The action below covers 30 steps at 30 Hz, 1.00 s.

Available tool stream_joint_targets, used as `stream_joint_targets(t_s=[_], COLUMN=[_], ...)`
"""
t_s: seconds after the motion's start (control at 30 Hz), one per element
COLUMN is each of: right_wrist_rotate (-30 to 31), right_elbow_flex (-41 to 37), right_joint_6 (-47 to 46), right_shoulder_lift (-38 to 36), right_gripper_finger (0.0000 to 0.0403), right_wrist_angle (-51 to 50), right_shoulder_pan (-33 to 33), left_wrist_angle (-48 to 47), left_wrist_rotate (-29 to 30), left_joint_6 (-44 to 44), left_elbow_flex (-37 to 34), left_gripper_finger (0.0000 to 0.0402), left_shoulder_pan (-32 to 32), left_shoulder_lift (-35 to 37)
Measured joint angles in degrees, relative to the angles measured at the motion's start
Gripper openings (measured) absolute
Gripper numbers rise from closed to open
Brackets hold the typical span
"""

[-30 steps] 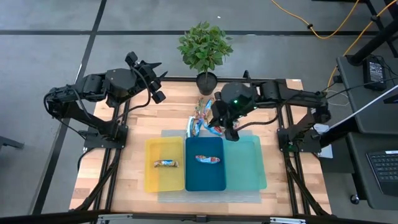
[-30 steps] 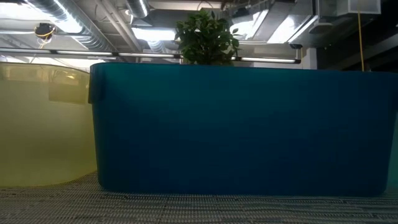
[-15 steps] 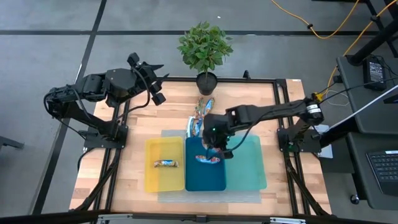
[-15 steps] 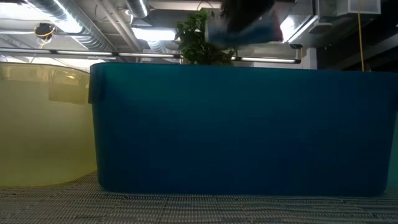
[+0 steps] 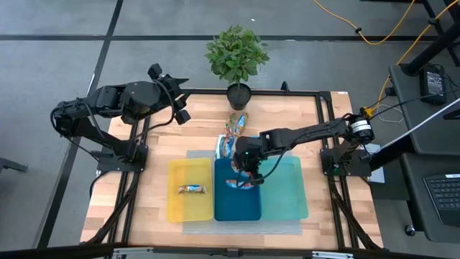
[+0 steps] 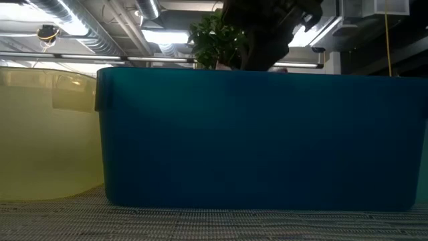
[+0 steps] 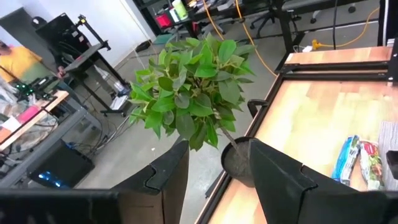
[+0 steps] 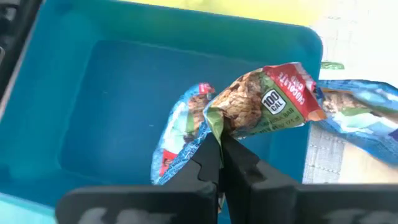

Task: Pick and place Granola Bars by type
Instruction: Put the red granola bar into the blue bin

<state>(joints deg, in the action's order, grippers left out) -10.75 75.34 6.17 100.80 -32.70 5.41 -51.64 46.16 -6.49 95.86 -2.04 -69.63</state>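
Note:
My right gripper (image 5: 247, 170) is low over the dark blue tray (image 5: 237, 205) and shut on a granola bar in a green and red wrapper (image 8: 264, 102). A blue-wrapped bar (image 8: 177, 140) lies on that tray's floor under it. An orange-brown bar (image 5: 192, 190) lies in the yellow tray (image 5: 183, 208). More bars (image 5: 231, 137) lie in a loose pile on the wood behind the trays. My left gripper (image 5: 177, 95) is held high at the table's far left, open, with nothing between its fingers (image 7: 168, 180). My right gripper pinches the crinkled end (image 8: 216, 124) of the green and red bar between its two shut fingers (image 8: 208, 165). The fingers slant down from above. The bar sticks out sideways from the fingertips, above the dark blue tray's floor and over the blue-wrapped bar.
A teal tray (image 5: 287, 191) stands to the right of the dark blue one, all three on a grey mat (image 5: 198, 154). A potted plant (image 5: 237, 57) stands at the table's far edge. In the low view the dark blue tray's wall (image 6: 254, 140) hides the tray's inside.
My right gripper has come down from above the pile of bars toward the table's near edge, carrying the green and red bar, and now sits low over the dark blue tray. It has stayed shut.

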Motion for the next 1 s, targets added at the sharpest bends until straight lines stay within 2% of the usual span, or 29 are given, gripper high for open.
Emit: stream_joint_targets(t_s=[0.2, 0.5, 0.8, 0.9, 1.0], right_wrist_rotate=[1.3, 0.7, 0.6, 0.6, 0.6], right_elbow_flex=[-1.5, -1.5, 0.6, 1.7, 3.2], right_joint_6=[0.4, 1.6, 0.8, 1.0, 1.2], right_shoulder_lift=[0.9, 7.9, 10.3, 10.3, 10.2], right_gripper_finger=[0.0012, 0.0012, 0.0014, 0.0032, 0.0067], right_wrist_angle=[2.8, 2.6, 2.0, 1.2, 1.1], right_shoulder_pan=[-0.1, -0.3, -1.2, -1.4, -1.4], left_wrist_angle=[0.0, 0.2, 0.2, 0.2, 0.2], left_wrist_rotate=[0.0, 0.0, 0.0, 0.0, 0.0], left_joint_6=[0.3, 0.4, 1.4, 1.4, 1.4], left_elbow_flex=[0.0, 0.0, 0.0, 0.0, 0.0], left_gripper_finger=[0.0159, 0.0159, 0.0159, 0.0159, 0.0159], left_shoulder_pan=[0.0, 0.0, 0.0, 0.0, 0.0], left_shoulder_lift=[0.0, 0.0, 0.0, 0.0, 0.0])
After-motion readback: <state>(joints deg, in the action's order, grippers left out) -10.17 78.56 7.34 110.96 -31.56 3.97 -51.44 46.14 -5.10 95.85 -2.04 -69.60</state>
